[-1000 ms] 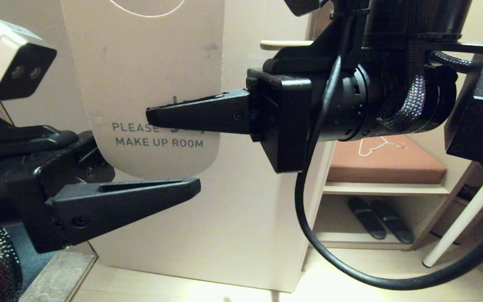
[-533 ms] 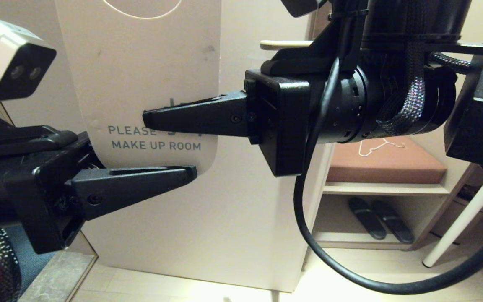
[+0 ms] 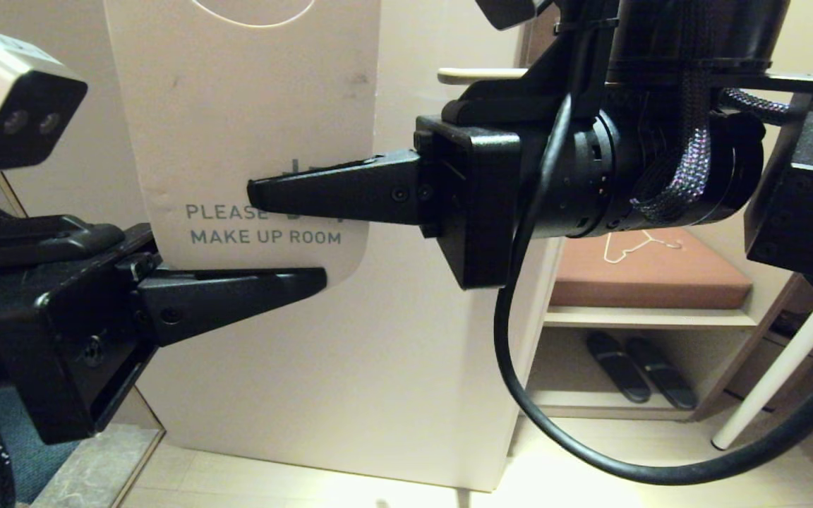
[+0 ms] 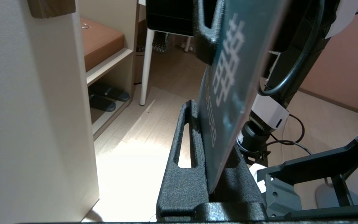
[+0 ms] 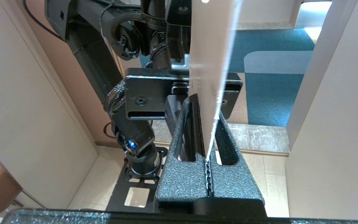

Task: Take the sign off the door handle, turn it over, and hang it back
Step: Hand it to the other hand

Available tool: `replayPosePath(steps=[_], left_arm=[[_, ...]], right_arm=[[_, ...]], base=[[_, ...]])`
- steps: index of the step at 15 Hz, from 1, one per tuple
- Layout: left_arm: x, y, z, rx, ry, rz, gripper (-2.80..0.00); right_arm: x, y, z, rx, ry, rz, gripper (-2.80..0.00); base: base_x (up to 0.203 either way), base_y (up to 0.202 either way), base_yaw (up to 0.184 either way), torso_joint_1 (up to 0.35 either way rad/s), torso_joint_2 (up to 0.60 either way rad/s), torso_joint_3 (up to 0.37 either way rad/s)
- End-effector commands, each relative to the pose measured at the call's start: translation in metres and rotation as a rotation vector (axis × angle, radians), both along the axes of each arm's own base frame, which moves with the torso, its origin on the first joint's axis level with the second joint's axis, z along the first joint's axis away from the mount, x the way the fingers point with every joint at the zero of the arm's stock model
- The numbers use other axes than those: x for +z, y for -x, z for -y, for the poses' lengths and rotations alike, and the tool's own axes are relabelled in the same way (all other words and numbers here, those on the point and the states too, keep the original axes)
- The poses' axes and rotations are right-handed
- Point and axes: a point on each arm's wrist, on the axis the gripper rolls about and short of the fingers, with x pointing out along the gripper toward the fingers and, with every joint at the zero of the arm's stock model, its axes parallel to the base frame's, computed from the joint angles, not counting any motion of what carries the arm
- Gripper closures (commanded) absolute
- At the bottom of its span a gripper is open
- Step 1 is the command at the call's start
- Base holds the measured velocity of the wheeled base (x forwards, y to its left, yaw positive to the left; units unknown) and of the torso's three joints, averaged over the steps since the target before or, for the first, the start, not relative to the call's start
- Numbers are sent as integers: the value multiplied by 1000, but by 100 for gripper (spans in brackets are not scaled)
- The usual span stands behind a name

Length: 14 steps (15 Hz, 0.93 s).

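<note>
The sign (image 3: 251, 113) is off the door handle, its white "PLEASE MAKE UP ROOM" side facing the head camera. My right gripper (image 3: 255, 196) comes in from the right and is shut on the sign just above the text. The right wrist view shows the card (image 5: 207, 62) edge-on between its closed fingers (image 5: 202, 102). My left gripper (image 3: 318, 279) lies along the sign's bottom edge. In the left wrist view its fingers (image 4: 197, 105) are shut around the grey-blue side (image 4: 235, 77). The beige door handle (image 3: 477, 73) shows at the upper middle, behind the right arm.
A pale door panel (image 3: 378, 388) stands behind the sign. To the right is a shelf unit with a brown cushion (image 3: 689, 279), a white wire hanger (image 3: 636, 247) and dark slippers (image 3: 636, 374) below. A white table leg (image 3: 773, 374) stands at the far right.
My left gripper rose from below the sign to its bottom edge, and its fingers now enclose the card. The right gripper and sign have barely shifted.
</note>
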Motion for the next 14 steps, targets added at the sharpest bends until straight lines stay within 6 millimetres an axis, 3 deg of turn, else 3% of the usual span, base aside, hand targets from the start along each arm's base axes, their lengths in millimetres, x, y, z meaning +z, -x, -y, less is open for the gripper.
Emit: replayPosePath(steps=[1, 14], left_arm=[[0, 0, 0, -5, 3, 2, 0], [1, 4, -2, -4, 1, -2, 0]], right_arm=[[-1, 0, -1, 6, 3, -3, 0], [-1, -1, -1, 6, 3, -2, 0]], base=[[0, 0, 0, 0, 0, 0], [0, 0, 0, 0, 0, 0]])
